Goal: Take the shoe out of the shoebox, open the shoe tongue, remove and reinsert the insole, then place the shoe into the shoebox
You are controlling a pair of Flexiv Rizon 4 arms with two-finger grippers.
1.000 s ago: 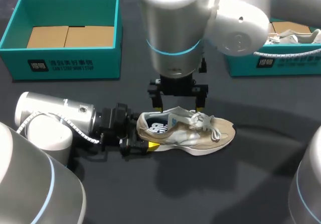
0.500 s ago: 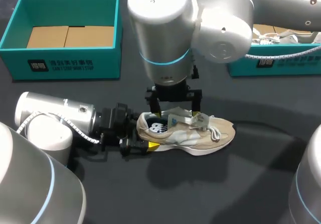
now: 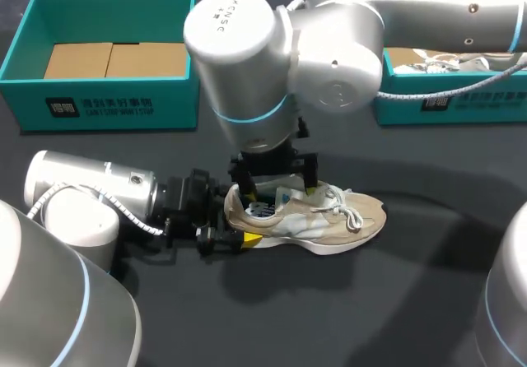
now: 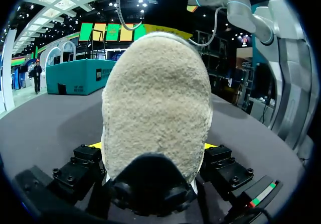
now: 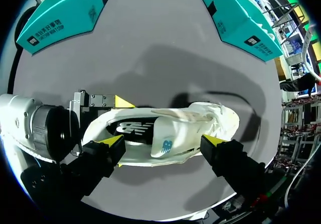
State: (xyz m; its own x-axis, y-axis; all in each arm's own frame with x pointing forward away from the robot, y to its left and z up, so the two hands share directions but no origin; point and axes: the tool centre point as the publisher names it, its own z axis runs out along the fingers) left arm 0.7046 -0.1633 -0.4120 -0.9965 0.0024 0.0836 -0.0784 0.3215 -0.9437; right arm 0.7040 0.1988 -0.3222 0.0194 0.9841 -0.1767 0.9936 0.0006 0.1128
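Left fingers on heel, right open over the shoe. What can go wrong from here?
1. The left gripper holds the shoe by the heel only; a push from above might tip it.
2. The tongue lies over the opening beside the laces; the right gripper's open fingers may snag laces instead.
3. Both grippers sit close at the heel and might collide.

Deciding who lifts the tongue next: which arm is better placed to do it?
Right. The right claw hangs open just above the tongue of the sneaker, while the left claw is clamped on the heel, probably best left steadying it.
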